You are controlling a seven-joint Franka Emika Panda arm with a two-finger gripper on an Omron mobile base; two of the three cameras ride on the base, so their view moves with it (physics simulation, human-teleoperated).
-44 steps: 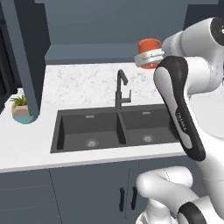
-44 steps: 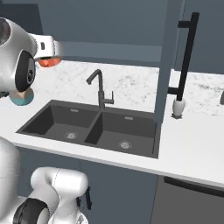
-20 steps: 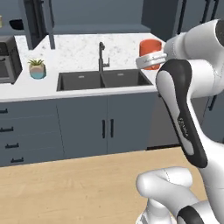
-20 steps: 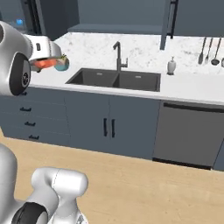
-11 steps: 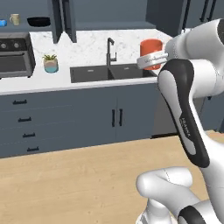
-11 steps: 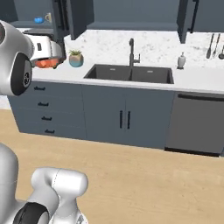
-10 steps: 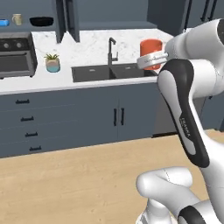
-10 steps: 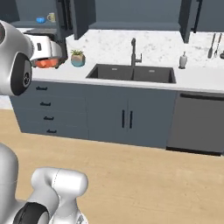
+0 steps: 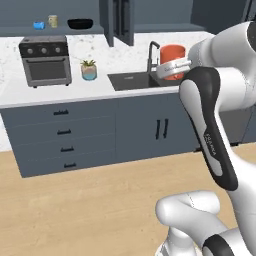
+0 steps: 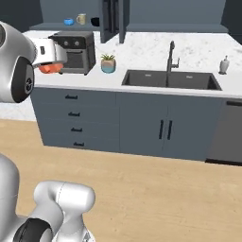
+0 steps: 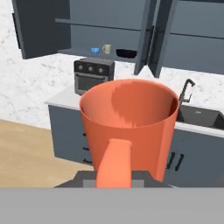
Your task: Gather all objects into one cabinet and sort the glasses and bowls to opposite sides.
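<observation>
Change: base backed away from the counter and swung left since the earlier frames — sink (image 9: 134, 80) close below before, now far off, with toaster oven (image 9: 45, 60) and open cabinet (image 11: 87, 37) brought into sight
Not a change: orange cup (image 9: 172, 61) kept at the same spot beside the arm throughout; camera shift only
Meaning for task: carry phase, judged; cup being brought toward the shelf already bearing the other three vessels
Gripper (image 9: 170, 67): clenched on the orange cup, held upright, clear of the counter
Cup appearance: plain bright orange, with a handle, mouth open and empty in the hand view (image 11: 129, 127)
Shelf contents: blue bowl (image 11: 94, 50), beige cup (image 11: 106, 48), black bowl (image 11: 126, 53) — in that order, left to right
Remaining: orange cup beside the beige cup, bowls grouped opposite – not yet done
</observation>
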